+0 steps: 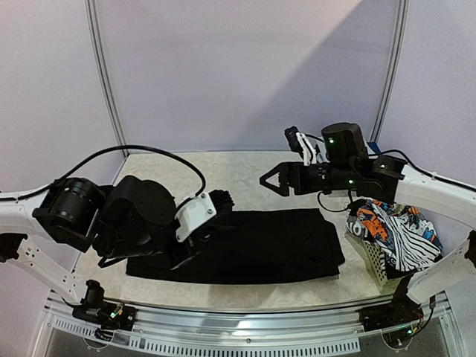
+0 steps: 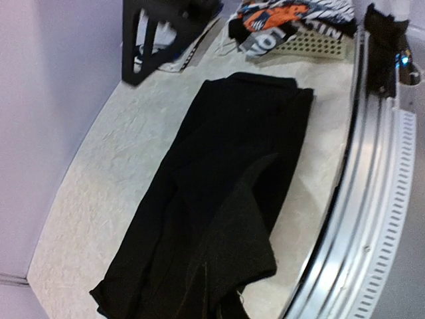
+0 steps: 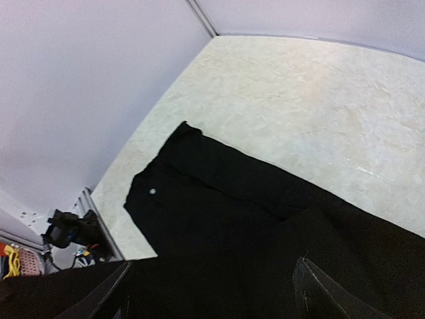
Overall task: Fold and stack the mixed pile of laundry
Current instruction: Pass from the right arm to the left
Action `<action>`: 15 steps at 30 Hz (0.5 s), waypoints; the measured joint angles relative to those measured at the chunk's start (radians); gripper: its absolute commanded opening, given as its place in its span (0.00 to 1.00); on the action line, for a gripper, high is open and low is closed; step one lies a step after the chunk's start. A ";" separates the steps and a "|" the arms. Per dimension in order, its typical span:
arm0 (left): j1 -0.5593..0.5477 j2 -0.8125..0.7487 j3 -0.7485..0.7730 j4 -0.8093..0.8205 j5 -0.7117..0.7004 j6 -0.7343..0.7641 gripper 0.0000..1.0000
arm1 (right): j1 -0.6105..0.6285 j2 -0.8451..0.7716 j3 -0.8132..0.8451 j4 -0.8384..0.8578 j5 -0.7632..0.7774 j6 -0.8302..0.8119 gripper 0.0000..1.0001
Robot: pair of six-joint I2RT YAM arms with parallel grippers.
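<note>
A long black garment (image 1: pixel 253 242) lies flat across the middle of the table, folded lengthwise; it also fills the left wrist view (image 2: pixel 226 166) and the right wrist view (image 3: pixel 219 219). My left gripper (image 1: pixel 220 201) is raised at its left far edge. It is shut, and a fold of the black cloth (image 2: pixel 239 266) rises up to it; its fingers are hidden there. My right gripper (image 1: pixel 272 178) hangs open in the air above the garment's far right part, empty, with its fingers (image 3: pixel 319 289) spread wide. Orange-black-white printed and striped pieces (image 1: pixel 393 232) are heaped in the basket.
A white lattice basket (image 1: pixel 374 266) stands at the table's right front corner, also seen in the left wrist view (image 2: pixel 312 45). The metal front rail (image 1: pixel 245 316) runs just below the garment. Pale walls close in the back and both sides.
</note>
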 measured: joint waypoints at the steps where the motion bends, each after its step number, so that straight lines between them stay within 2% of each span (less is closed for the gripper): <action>1: -0.013 0.018 0.042 -0.003 0.018 -0.007 0.00 | -0.019 0.036 0.013 -0.011 0.002 -0.015 0.79; 9: -0.053 0.158 0.296 -0.048 0.127 -0.053 0.00 | -0.089 0.370 0.202 -0.109 -0.066 -0.144 0.69; 15: -0.053 0.185 0.351 -0.078 0.114 -0.097 0.00 | -0.102 0.513 0.224 -0.160 -0.162 -0.208 0.62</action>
